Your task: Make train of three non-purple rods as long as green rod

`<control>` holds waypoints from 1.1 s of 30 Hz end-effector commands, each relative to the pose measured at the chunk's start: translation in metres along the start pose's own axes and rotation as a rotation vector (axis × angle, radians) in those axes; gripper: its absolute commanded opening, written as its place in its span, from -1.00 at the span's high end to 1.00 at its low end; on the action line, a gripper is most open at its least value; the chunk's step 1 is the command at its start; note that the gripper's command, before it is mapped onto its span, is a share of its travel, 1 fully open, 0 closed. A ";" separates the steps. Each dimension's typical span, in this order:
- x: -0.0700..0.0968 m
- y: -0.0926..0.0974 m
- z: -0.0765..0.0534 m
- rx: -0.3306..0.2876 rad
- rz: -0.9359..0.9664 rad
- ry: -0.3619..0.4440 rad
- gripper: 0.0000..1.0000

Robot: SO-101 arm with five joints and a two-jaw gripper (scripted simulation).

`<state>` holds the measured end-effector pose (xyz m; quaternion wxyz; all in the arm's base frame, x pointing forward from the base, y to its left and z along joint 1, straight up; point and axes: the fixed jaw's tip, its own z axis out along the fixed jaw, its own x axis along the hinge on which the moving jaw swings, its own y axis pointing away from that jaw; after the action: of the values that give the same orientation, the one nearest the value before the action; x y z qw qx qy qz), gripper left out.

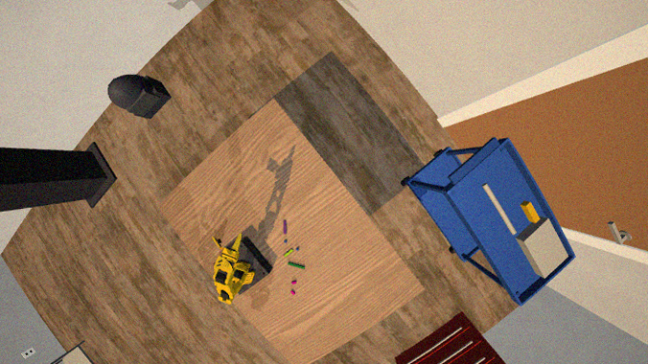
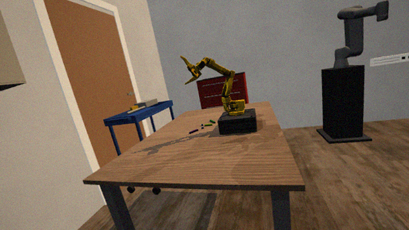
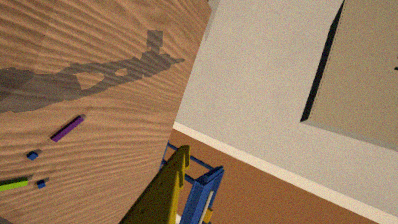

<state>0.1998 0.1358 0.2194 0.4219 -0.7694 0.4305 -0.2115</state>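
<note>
Your gripper [image 2: 189, 70] hangs high above the table [image 2: 185, 170], jaws spread wide, gripping nothing. The green rod [image 1: 295, 264] lies flat just beside the black base [image 2: 237, 126], among 2 magenta rods [image 1: 293, 287], lime [image 1: 288, 252], purple [image 1: 284, 226]

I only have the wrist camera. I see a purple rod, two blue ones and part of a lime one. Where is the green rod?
Observer: The top view shows the green rod beside the lime rod, not touching it.
Operator: Any magenta ones?
Observer: Yes, a magenta rod and a second magenta rod lie past the green one, apart from each other.
Operator: Is the gripper holding anything?
Observer: No. In the exterior view the gripper is open, high above the table.
</note>
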 end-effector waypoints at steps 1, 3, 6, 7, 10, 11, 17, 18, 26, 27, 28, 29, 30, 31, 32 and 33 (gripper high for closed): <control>0.000 0.004 0.001 -0.006 -0.013 -0.001 -1.00; 0.000 0.004 0.001 -0.006 -0.013 -0.001 -1.00; 0.000 0.007 0.002 -0.024 0.002 0.000 -1.00; 0.000 0.008 0.003 -0.029 0.003 0.001 -1.00; 0.001 0.012 0.004 -0.043 0.008 0.001 -1.00; 0.001 0.013 0.005 -0.047 0.009 0.002 -1.00; 0.001 0.021 0.007 -0.075 0.017 0.003 -1.00; 0.001 0.022 0.008 -0.080 0.019 0.004 -1.00; 0.001 0.030 0.009 -0.123 -0.001 0.005 -1.00; 0.001 0.032 0.010 -0.130 -0.002 0.005 -1.00; 0.002 0.033 0.010 -0.136 -0.004 0.005 -1.00; 0.002 0.035 0.010 -0.143 -0.005 0.005 -1.00; 0.002 0.036 0.010 -0.150 -0.006 0.006 -1.00; 0.002 0.038 0.011 -0.156 -0.008 0.006 -1.00; 0.002 0.040 0.011 -0.163 -0.009 0.006 -1.00; 0.002 0.041 0.011 -0.169 -0.010 0.006 -1.00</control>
<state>0.1924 0.1308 0.1842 0.3650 -0.7964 0.4463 -0.1827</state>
